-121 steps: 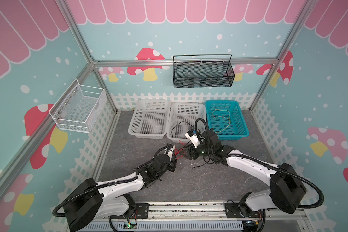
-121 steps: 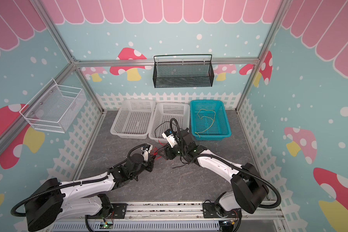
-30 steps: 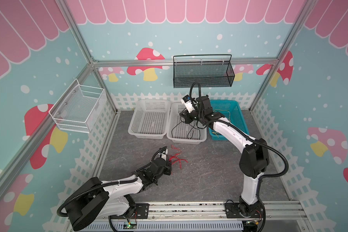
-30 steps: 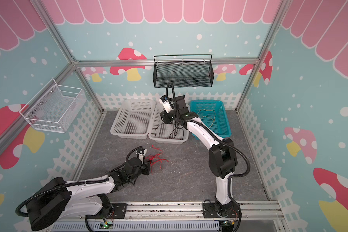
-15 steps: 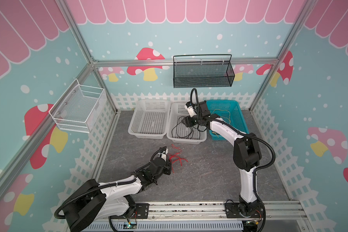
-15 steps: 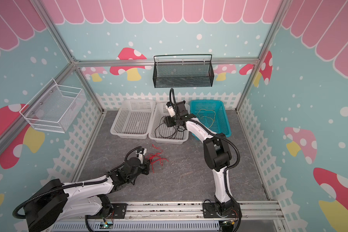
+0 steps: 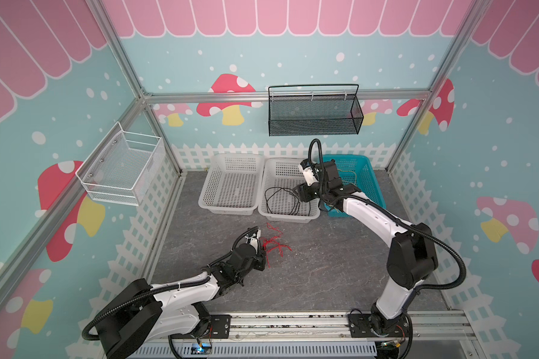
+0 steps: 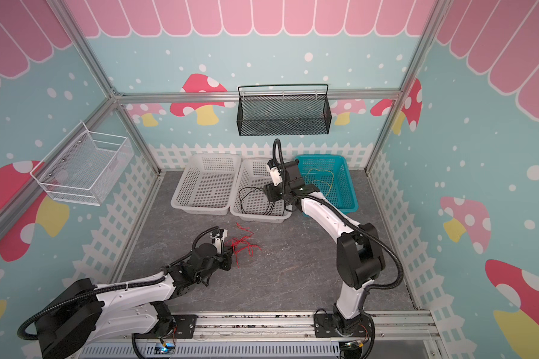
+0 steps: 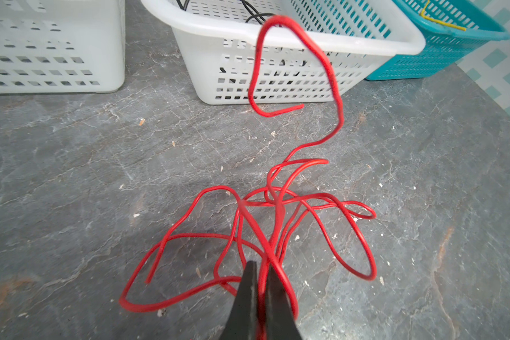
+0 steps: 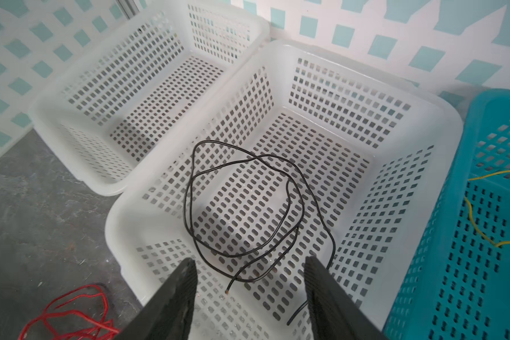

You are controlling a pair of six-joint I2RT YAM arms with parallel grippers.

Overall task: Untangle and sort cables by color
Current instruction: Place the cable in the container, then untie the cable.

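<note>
Left gripper (image 9: 258, 270): jaws pressed together on one strand of the red cable (image 9: 274, 203), low over the grey floor (image 9: 71, 176).
Right gripper (image 10: 249, 265): jaws well apart with nothing between them. It hovers over the near end of the middle white basket (image 10: 115, 229).
Red cable: a loose tangle on the floor in front of the middle white basket and apart from it. One end rises from the heap in a tall loop; the rest spreads in wide bends around the left gripper's tips.
Black cable (image 10: 190, 188): lies in slack loops on the bottom of the middle white basket, free of both grippers. One end runs toward the right gripper's fingers.
Yellow cable (image 10: 473, 217): lies inside the teal basket (image 10: 495, 98), well apart from both grippers.
Baskets: three in a row along the back wall — the left white basket (image 10: 56, 144), the middle white one just beside it, then the teal one.
</note>
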